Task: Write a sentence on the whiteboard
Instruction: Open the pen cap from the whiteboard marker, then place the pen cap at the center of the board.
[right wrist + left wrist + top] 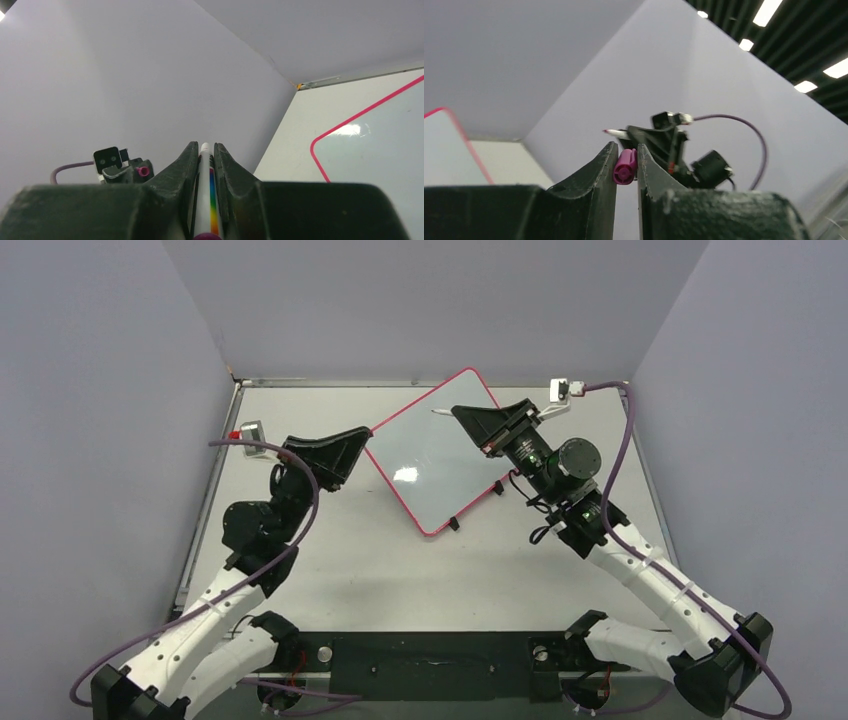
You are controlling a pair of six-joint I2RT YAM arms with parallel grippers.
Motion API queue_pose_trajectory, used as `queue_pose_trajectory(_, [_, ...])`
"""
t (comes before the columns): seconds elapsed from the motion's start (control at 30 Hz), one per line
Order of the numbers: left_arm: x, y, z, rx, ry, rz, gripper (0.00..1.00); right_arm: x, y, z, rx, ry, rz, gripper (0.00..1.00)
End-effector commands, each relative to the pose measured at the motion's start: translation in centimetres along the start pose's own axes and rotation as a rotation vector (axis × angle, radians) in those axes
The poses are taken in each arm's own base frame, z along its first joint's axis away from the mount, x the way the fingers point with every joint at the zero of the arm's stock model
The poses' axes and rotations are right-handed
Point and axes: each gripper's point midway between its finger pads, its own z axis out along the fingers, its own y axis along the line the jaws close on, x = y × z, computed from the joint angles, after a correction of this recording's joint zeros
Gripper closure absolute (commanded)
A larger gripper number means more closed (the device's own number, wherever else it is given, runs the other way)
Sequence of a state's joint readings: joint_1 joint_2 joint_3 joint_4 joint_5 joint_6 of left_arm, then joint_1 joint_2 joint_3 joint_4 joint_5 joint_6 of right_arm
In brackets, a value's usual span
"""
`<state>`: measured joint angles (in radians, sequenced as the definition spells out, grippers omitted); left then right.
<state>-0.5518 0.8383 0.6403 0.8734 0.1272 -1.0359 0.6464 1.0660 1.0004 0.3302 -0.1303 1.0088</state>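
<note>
Propped at a tilt on the pale grey table (400, 580), the flat rectangular whiteboard with thin red-pink rim and rounded corners (425, 455) sits mid-table. It is turned corner-on to the arms: one corner points at the far wall, the opposite one back toward the bases. From above its sides look nearly equal, so the long axis cannot be told. The white surface shows a bright glare patch.

Left tool (366, 434) hovers at the whiteboard's left corner, fingers narrow and clamped on a small magenta plastic cap (624, 169). The cap lies along the fingers, one round end toward the wrist camera.

Right tool (460, 414) sits over the far-right edge, closed tight on a slim white marker pen with a rainbow stripe (203, 192). The pen's long axis runs along the fingers. Its tip sticks out past them and points left across the whiteboard, toward the left tool — touching the surface or not, cannot tell. The two tools face each other, apart.
</note>
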Motion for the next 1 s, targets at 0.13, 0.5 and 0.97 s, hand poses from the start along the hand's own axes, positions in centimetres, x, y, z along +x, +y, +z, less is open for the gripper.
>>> queue_pose_trajectory(0.13, [1.0,18.3,-14.1,-1.109,0.161,0.277,1.0,-2.5,-2.4,-3.0,0.143,-0.07,-0.15,1.0])
queue_pose_trajectory(0.5, [4.5,25.4,-27.5,-1.496,0.259,0.33,1.0,-3.3,-5.5,-5.9,0.293,-0.076,-0.281,1.0])
queue_pose_trajectory(0.97, [5.8,27.9,-29.5,-1.591,0.358,0.3,0.57,-3.1,-8.6,-8.1,0.428,-0.04,-0.406,1.0])
